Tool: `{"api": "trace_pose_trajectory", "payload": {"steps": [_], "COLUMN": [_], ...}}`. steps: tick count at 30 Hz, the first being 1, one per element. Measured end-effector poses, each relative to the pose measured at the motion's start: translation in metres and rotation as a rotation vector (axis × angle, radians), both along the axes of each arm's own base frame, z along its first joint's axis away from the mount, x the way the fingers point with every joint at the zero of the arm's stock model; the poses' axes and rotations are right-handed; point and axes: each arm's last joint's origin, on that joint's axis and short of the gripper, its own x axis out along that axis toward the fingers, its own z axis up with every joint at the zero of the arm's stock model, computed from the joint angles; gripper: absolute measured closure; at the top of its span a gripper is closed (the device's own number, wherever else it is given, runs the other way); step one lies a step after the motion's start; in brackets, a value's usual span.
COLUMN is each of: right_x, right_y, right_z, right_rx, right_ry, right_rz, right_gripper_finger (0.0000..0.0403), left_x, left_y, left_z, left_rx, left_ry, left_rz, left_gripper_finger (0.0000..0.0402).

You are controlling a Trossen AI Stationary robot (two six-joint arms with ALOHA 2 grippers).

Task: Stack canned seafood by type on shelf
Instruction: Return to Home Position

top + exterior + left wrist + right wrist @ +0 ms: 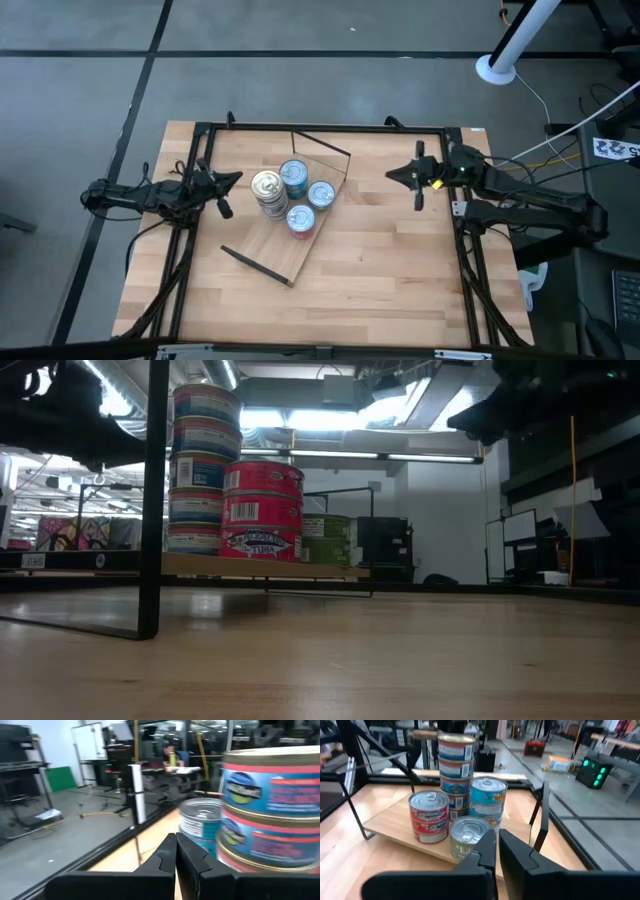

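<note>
The canned seafood stands in four groups on the light plywood shelf mid-table. These are a tall gold-lidded stack, a teal stack, a red stack and a green-labelled stack. My left gripper is shut and empty, just left of the tall stack. My right gripper hovers right of the shelf, pointing at the tins, with its fingers nearly together and nothing between them.
Thin dark frame bars rise at the shelf's near end and far end; one stands as a post in the low view. A black rail frame borders the slatted tabletop. Bare wood lies at the near right.
</note>
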Motion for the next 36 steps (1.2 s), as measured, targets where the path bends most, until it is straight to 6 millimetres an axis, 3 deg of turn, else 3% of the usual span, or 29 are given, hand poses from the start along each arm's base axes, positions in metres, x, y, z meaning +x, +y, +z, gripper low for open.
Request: {"api": "trace_pose_trajectory", "payload": {"steps": [11,36], "right_x": [-0.030,-0.040], "right_y": [0.010,0.014], "right_z": [-0.031,-0.064], "right_rx": [0.009,0.101], "right_ry": [-0.161,-0.135], "right_rz": [-0.057,-0.077], "right_gripper_finger": [0.0379,0.0379], "left_x": [0.004,0.006], "left_y": [-0.006,0.015], "left_z": [0.002,-0.014], "left_rx": [-0.008,-0.017], "left_ry": [-0.022,0.016], "left_rz": [-0.270,-0.202], "left_gripper_finger": [0.0401,0.0401]}}
